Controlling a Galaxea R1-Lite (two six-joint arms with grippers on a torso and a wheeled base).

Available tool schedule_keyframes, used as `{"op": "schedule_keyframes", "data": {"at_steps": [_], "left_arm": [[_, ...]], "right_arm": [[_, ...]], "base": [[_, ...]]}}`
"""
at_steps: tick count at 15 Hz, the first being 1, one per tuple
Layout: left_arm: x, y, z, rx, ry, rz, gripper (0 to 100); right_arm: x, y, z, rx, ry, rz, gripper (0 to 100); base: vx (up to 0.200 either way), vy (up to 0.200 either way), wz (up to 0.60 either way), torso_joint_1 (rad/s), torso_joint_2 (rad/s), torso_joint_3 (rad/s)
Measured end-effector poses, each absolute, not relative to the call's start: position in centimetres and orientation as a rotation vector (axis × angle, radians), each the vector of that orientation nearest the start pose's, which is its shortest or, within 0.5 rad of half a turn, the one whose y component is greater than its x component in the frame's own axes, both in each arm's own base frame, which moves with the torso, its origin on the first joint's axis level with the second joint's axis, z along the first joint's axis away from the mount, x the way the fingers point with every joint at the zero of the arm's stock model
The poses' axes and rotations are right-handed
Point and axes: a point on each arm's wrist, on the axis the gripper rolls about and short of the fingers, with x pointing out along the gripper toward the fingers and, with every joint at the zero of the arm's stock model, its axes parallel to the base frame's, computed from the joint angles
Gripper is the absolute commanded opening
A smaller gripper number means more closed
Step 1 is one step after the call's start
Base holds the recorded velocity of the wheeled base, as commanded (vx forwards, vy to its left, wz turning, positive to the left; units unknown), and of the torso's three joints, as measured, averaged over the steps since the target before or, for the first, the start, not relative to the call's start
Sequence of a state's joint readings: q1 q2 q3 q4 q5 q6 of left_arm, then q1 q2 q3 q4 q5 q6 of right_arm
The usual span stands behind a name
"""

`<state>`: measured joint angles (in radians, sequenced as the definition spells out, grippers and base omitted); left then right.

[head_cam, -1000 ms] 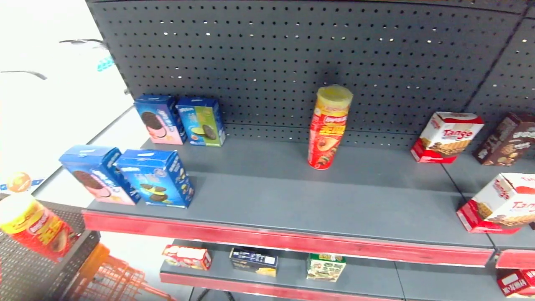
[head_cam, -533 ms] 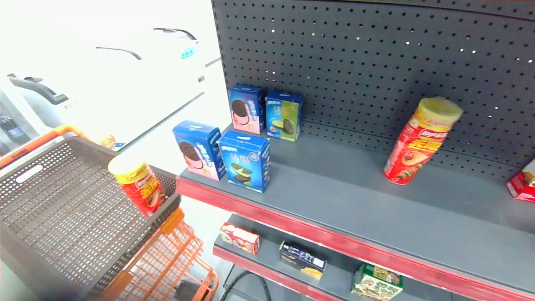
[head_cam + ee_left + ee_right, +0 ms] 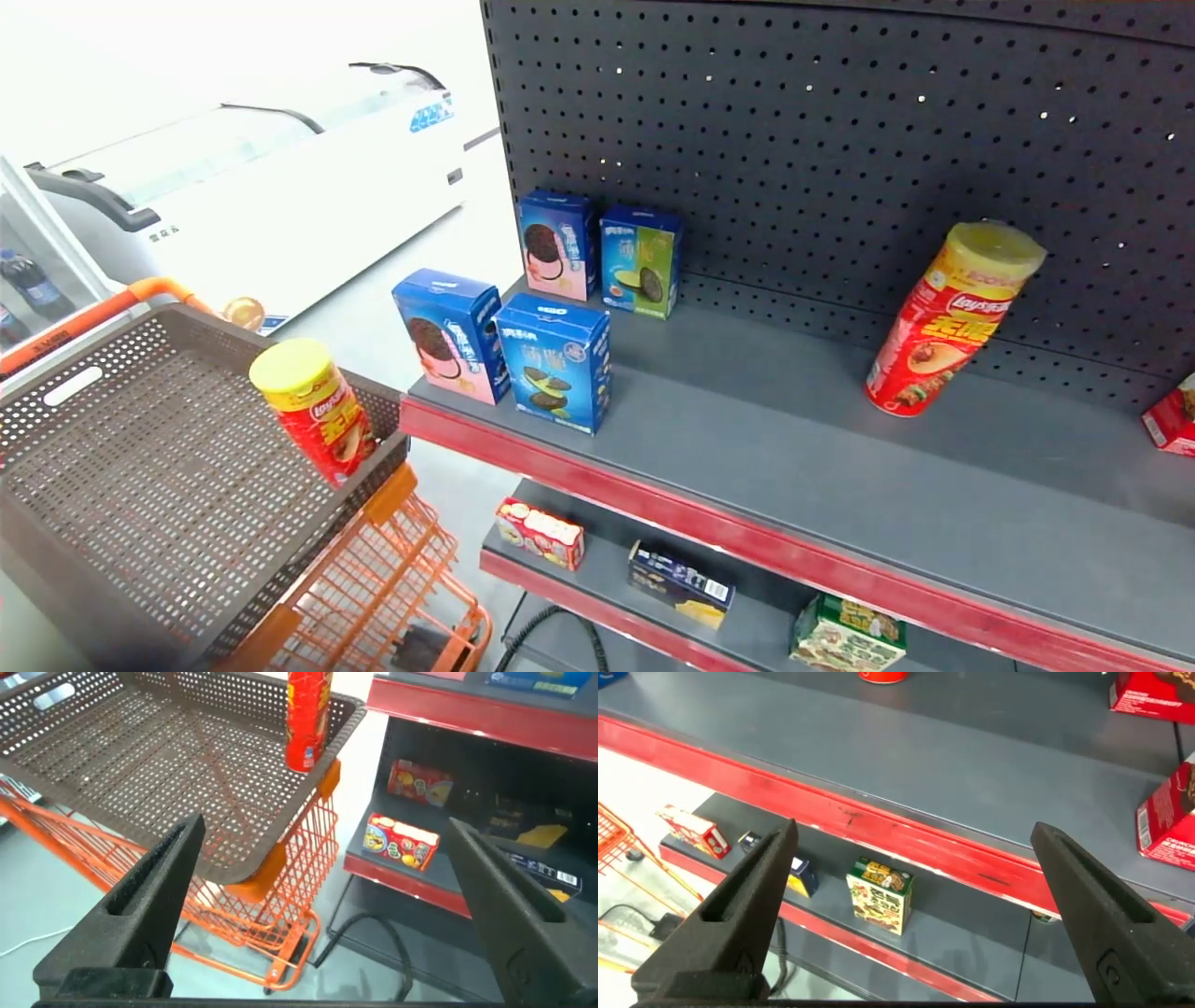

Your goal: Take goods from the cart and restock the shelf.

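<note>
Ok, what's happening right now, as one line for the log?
cart basket: chip can standing | shelf: second chip can standing | left jaws: open, empty, facing cart | right jaws: open, empty, facing shelf

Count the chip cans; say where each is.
2. One chip can stands in the cart basket, at its corner nearest the upper shelf; the other can stands on that shelf.

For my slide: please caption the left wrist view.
Open left gripper facing the cart basket with one upright chip can.
</note>
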<state>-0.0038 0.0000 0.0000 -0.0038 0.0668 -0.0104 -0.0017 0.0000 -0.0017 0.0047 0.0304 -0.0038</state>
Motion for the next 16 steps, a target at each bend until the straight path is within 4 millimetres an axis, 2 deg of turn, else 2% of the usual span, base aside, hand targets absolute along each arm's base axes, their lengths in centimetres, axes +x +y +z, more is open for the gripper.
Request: {"op": "schedule_keyframes", "data": {"at_steps": [2,5,7,9,12,16], "left_arm": [[-2.4,0.2,8.0,0.006,-0.008,0.068,100],[-2.6,0.2,12.1,0.034,-0.004,0.072,100],[-1.2,0.2,14.4,0.045,0.071,0.069,100],[1.1,0.2,16.2,0.051,0.133,0.062,100],[5.4,0.1,17.6,0.053,0.194,0.062,100],[11.4,0.7,16.8,0.062,0.322,0.108,100]], "right_arm": [[-2.3,0.1,7.5,-0.004,0.003,0.03,100],[-2.3,0.1,7.6,-0.004,0.002,0.028,100],[-2.3,0.1,7.5,-0.004,0.003,0.029,100],[-2.3,0.1,7.5,-0.004,0.003,0.029,100],[-2.3,0.1,7.5,-0.004,0.003,0.029,100],[-2.3,0.1,7.5,-0.004,0.003,0.029,100]], "base": [[0.0,0.0,0.0,0.0,0.0,0.0],[0.0,0.0,0.0,0.0,0.0,0.0],[0.0,0.0,0.0,0.0,0.0,0.0],[0.0,0.0,0.0,0.0,0.0,0.0],[0.0,0.0,0.0,0.0,0.0,0.0],[0.0,0.0,0.0,0.0,0.0,0.0]]}}
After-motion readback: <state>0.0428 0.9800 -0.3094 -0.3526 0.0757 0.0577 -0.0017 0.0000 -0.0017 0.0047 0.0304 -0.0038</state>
